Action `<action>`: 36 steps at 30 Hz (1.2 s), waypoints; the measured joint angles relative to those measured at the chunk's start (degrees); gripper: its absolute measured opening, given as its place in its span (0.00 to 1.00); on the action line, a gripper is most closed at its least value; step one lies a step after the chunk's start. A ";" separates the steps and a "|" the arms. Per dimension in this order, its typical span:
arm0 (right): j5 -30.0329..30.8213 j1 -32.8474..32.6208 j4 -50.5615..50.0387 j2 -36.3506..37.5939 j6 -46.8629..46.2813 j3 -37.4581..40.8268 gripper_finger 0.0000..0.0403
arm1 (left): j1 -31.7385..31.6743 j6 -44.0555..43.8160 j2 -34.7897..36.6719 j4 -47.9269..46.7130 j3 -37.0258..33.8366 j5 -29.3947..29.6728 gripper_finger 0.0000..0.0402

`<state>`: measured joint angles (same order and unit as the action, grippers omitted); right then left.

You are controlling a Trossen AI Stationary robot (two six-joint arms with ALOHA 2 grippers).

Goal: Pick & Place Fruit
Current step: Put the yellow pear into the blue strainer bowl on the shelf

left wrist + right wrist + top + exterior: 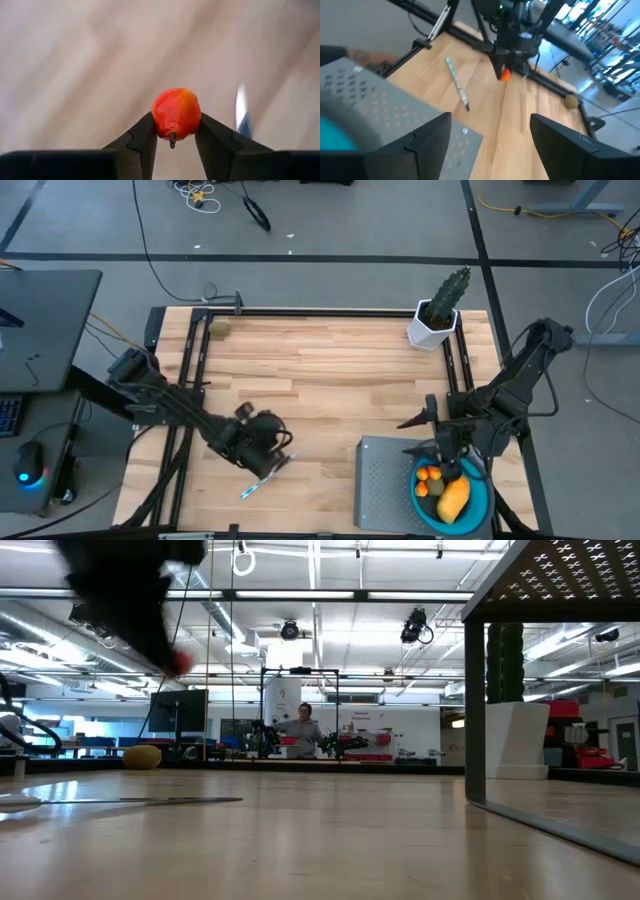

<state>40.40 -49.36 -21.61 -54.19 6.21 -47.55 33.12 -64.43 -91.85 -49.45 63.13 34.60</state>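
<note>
Gripping a small orange-red fruit (pixel 176 114) between its fingertips, the left tool (pixel 175 137) could drop it if the round piece slips out sideways.

No readable text, label, brand or number is to be made out in any view right now.

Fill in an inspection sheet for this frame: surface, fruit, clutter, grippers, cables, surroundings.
Surface: wooden table, grey perforated stand.
Fruit: orange-red fruit in left gripper; olive-brown fruit at far edge; yellow and orange pieces in blue bowl.
Clutter: cactus, white-and-blue stick.
Grippers: left gripper shut on fruit; right gripper open above bowl.
Cables: on floor.
Surroundings: person beyond table.
</note>
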 joint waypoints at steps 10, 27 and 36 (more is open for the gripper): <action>2.00 7.21 13.73 -1.31 3.78 0.00 0.70 | -3.49 60.95 0.10 26.66 9.91 32.38 0.31; -14.09 21.40 24.40 -1.31 3.73 0.00 0.70 | -12.64 112.94 -0.11 74.56 9.99 5.22 0.31; -28.80 23.29 25.34 -1.91 0.27 0.00 0.70 | -11.77 133.24 -0.18 70.97 9.97 -3.92 0.32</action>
<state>11.60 -26.06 3.73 -56.10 6.47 -47.55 21.34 68.82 -92.03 21.52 73.10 30.69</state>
